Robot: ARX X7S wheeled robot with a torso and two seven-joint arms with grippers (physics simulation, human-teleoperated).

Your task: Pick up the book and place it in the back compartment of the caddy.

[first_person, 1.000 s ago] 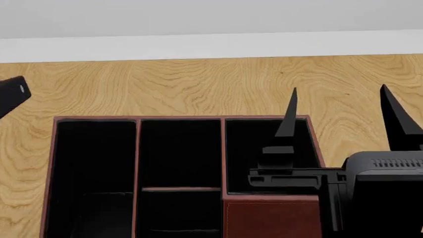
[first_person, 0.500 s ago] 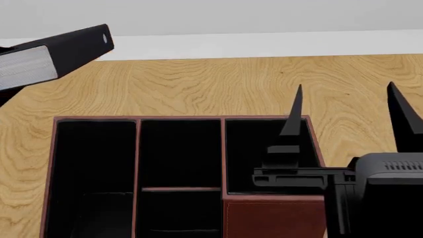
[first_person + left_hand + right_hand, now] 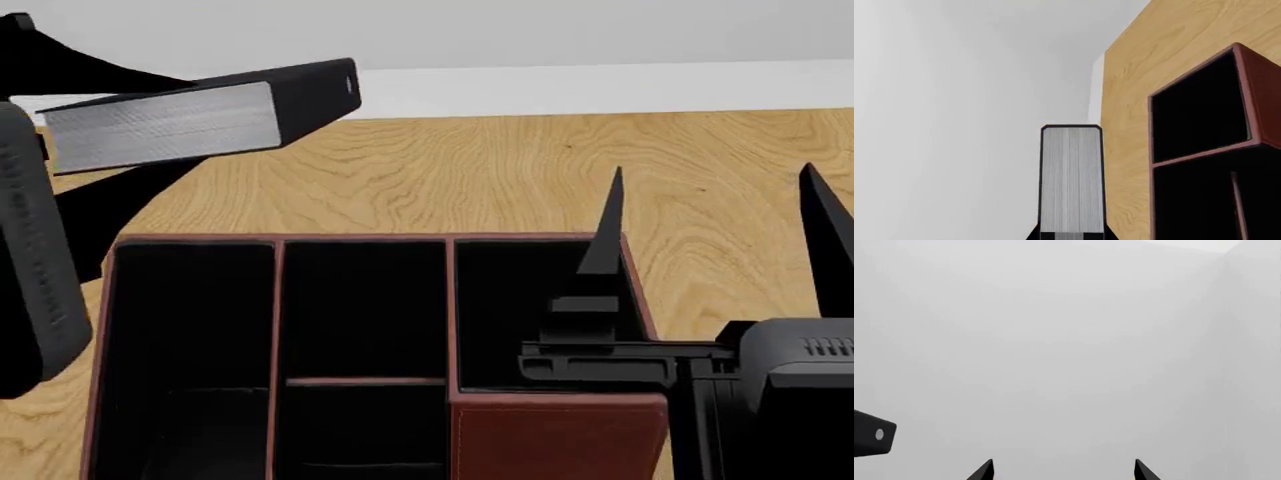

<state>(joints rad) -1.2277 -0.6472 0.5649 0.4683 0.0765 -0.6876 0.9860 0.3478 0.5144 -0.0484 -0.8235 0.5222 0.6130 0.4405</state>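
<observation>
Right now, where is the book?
In the head view the book is up in the air at the left, held by the left arm above the wooden table, just behind the caddy's back-left corner.

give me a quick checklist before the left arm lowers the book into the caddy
1. Grey-paged, black-covered book held by left gripper: ok, lifted off the wooden table.
2. Jaws' hold on it: cannot tell, contact hidden.
3. Book over the short middle back compartment of the red-brown rimmed caddy: not ok, it hangs beyond the caddy's far left corner.
4. Compartment empty: ok, only black lining visible.
5. Right gripper clear: not ok, open with one finger over the caddy's right section.
</observation>
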